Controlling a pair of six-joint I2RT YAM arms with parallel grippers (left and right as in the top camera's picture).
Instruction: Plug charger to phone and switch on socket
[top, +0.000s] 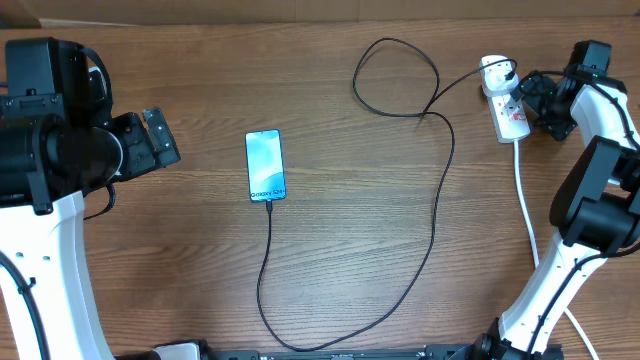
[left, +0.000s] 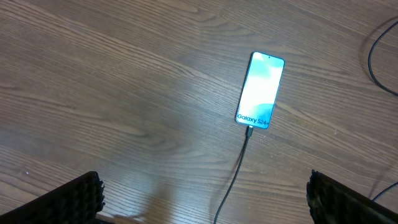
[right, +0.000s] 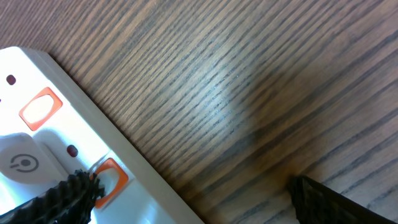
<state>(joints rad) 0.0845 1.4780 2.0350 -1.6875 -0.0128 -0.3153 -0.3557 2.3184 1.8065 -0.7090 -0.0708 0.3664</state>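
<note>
The phone (top: 265, 165) lies face up on the wooden table with its screen lit, also in the left wrist view (left: 261, 90). The charger's thin black cable (top: 437, 200) enters the phone's near end, loops round the table and runs to its plug (top: 497, 72) in the white socket strip (top: 512, 122). My left gripper (top: 160, 137) is open and empty, left of the phone. My right gripper (top: 530, 100) is open beside the strip; one fingertip rests at an orange-framed switch (right: 111, 180), the other finger over bare wood.
The strip's thick white cord (top: 528, 215) runs toward the front edge beside the right arm's base. A second orange-framed switch (right: 40, 107) and small red lamps show on the strip. The cable forms a loop (top: 395, 75) at the back.
</note>
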